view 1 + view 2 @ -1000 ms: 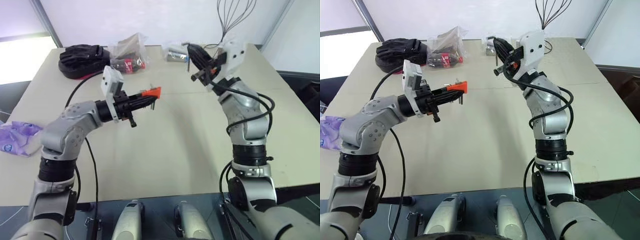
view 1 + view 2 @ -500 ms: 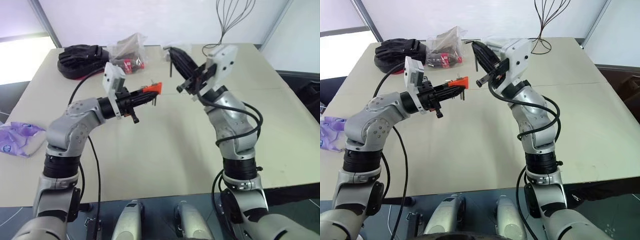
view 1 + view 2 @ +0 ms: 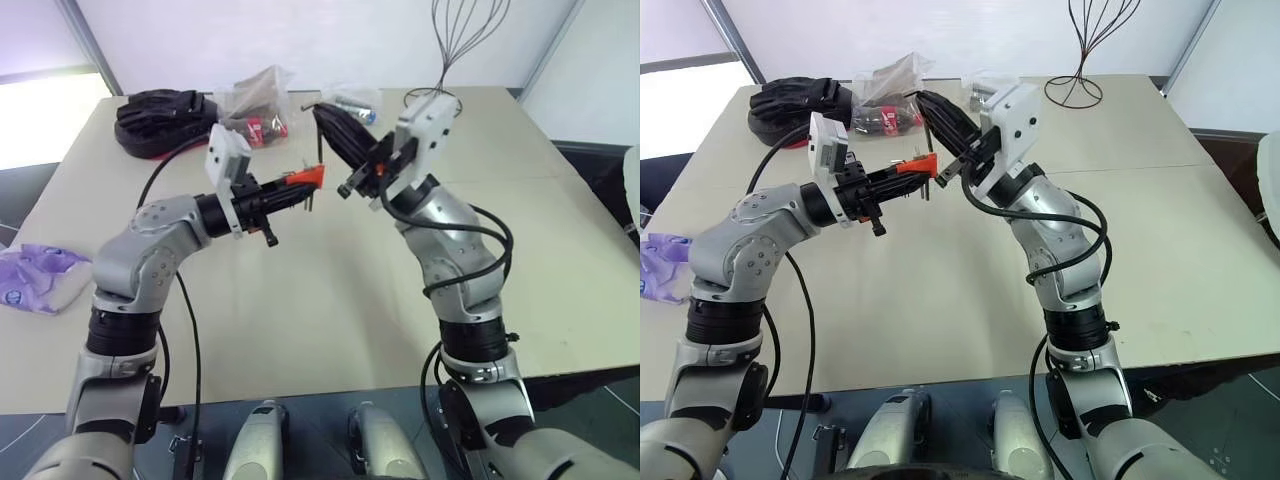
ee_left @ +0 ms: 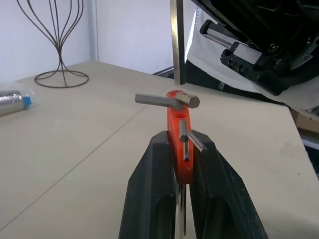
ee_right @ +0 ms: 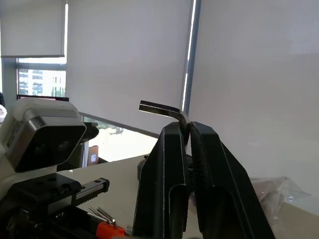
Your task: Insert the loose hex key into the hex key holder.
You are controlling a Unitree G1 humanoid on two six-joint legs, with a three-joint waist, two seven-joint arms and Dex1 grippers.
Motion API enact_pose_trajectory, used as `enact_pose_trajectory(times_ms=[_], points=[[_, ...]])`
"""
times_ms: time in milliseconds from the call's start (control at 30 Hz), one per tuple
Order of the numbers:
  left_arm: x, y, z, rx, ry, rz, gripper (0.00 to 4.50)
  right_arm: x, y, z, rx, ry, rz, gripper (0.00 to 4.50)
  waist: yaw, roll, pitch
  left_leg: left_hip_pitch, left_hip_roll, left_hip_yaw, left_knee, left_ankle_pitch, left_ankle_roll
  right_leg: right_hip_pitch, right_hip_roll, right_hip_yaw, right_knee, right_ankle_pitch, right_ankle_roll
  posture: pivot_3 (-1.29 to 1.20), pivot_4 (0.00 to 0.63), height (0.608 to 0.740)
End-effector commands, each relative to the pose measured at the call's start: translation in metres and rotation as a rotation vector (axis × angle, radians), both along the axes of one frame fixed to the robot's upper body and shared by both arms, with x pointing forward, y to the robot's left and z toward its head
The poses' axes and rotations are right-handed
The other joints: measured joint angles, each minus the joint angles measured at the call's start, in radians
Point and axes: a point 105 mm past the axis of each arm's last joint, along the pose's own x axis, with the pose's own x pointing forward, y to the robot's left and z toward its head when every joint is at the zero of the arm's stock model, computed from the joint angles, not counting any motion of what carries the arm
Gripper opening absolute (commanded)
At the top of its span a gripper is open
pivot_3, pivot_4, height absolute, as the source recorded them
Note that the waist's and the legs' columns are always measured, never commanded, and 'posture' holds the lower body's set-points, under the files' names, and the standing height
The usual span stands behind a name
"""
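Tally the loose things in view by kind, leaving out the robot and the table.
Hex key items: 2 (loose hex key, hex key holder)
Bags: 3 (black pouch, clear plastic bag, purple bag)
Wire stand: 1
Silver cylinder: 1
Total: 7

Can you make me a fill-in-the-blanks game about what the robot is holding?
1. The left gripper is shut on the hex key ____, a red-orange block.
2. The right gripper pinches the loose ____ key.
3. The wire stand sits on the ____.

Missing words: holder; hex; table
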Motion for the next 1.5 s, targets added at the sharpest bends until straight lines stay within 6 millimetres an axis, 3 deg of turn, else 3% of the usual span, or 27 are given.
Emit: enact_pose_trajectory(times_ms=[33,1500], points=[[-0.0032,-0.0031,0.0123,-0.014,-0.059,-0.016,0.00,-0.0122,0.0017,0.0149,0.018,-0.059,0.026,0.10,0.000,0.000,0.000,0.000,0.000,0.000,0.000,0.000,0.000,0.000,0.000,0.000,0.000,0.000,0.000,0.00,0.150,0.740],[-0.0048,-0.0042,0.0219,-0.050,-0.065,-0.022,0.00,-0.0060,-0.0056,0.0116,-0.009,-0.049,-0.019,0.10,0.000,0.000,0.000,0.000,0.000,0.000,0.000,0.000,0.000,0.000,0.000,0.000,0.000,0.000,0.000,0.00,0.150,0.740]])
